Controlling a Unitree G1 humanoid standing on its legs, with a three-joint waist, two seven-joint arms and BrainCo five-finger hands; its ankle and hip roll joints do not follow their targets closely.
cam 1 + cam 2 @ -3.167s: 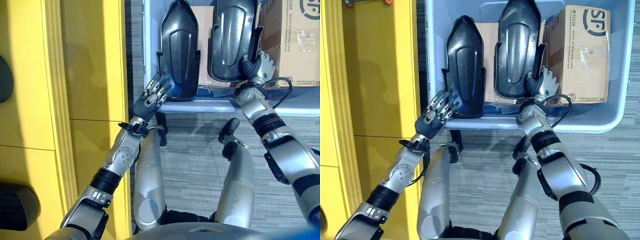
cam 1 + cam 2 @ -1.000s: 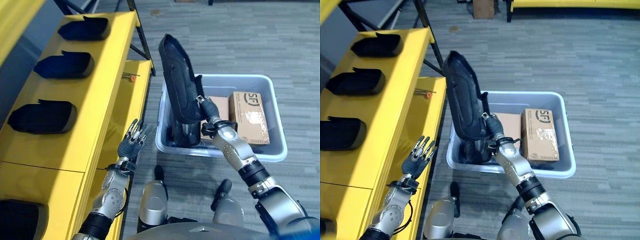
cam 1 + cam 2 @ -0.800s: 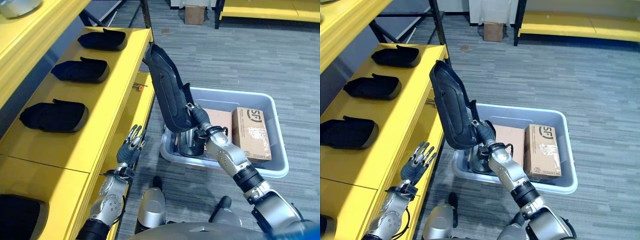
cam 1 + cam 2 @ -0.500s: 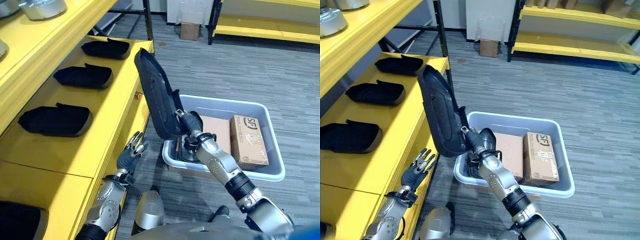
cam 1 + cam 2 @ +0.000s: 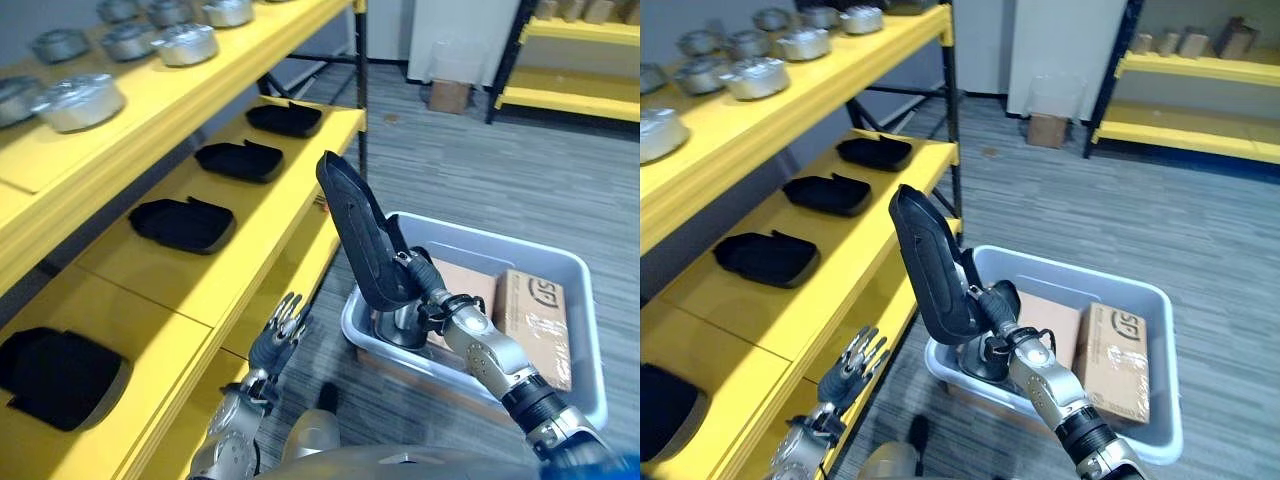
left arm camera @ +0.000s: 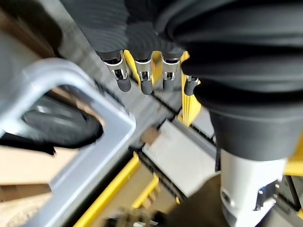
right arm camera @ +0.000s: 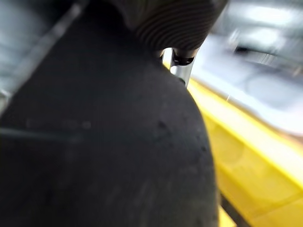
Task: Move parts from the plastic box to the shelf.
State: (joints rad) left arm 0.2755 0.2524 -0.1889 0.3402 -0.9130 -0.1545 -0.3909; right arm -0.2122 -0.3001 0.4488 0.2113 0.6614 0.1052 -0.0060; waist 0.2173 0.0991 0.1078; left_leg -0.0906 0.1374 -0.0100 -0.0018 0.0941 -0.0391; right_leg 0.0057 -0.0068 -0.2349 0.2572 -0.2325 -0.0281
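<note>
My right hand point(image 5: 428, 297) is shut on the lower end of a long black moulded part point(image 5: 364, 240), holding it upright and tilted toward the yellow shelf point(image 5: 268, 255), above the left end of the grey plastic box point(image 5: 478, 241). In the right wrist view the part point(image 7: 94, 142) lies against one finger point(image 7: 182, 67). A second black part point(image 5: 400, 325) stands inside the box. My left hand point(image 5: 279, 338) hangs open beside the shelf's front edge, its fingers point(image 6: 142, 81) straight and holding nothing.
Several black parts point(image 5: 182, 222) lie in a row on the middle shelf, one more point(image 5: 55, 375) nearest me. Silver round parts point(image 5: 185, 42) line the upper shelf. Two cardboard boxes point(image 5: 541, 315) lie in the plastic box. Another yellow rack point(image 5: 1185, 135) stands far right.
My right hand has lifted the black part out of the box and carried it toward the shelf. My left hand left the other part. The camera has tilted up.
</note>
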